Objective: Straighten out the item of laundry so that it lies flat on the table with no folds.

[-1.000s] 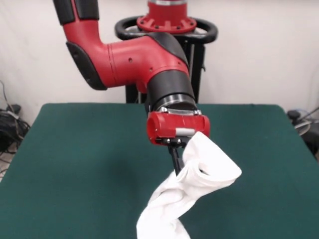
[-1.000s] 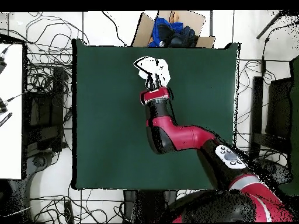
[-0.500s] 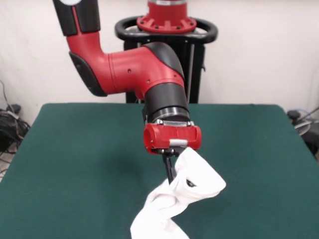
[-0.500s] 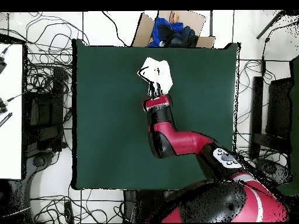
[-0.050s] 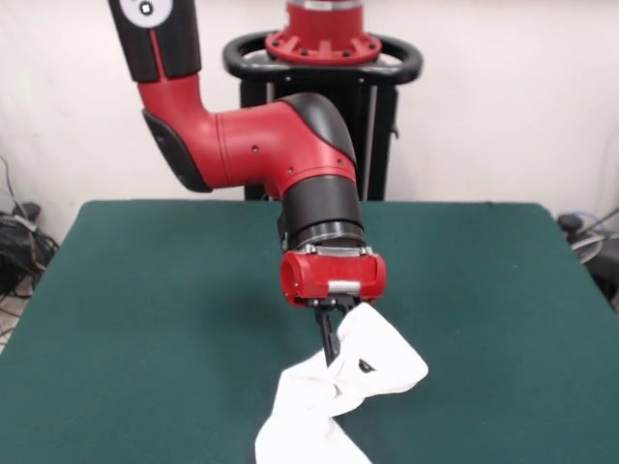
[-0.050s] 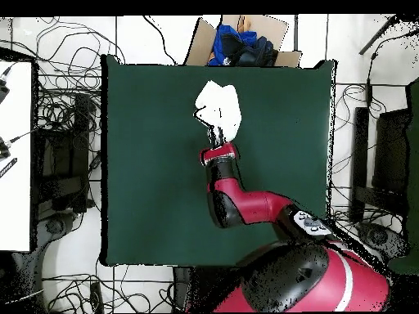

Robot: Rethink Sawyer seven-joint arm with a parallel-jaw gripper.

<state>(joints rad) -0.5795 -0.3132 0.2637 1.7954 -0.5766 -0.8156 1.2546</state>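
Note:
The item of laundry (image 5: 363, 372) is a white shirt, bunched and twisted, hanging from my gripper (image 5: 334, 348) above the dark green table (image 5: 155, 290). Its lower end trails down to the picture's bottom edge in the front view. No print shows, only plain white cloth. My gripper is shut on the upper folds of the shirt, with its dark fingers half buried in the fabric. From overhead the item of laundry (image 6: 218, 105) shows as a white lump just beyond my gripper (image 6: 219, 131), over the part of the table (image 6: 147, 163) farthest from the base.
A cardboard box (image 6: 237, 41) with blue and dark cloth lies just past the table's far edge in the overhead view. Cables (image 6: 57, 106) sprawl over the floor around the table. A white surface (image 6: 15, 155) borders the left edge.
My gripper has moved left and lower in the front view, carrying the shirt with it. The hanging cloth has sunk toward the table and spread out a little more.

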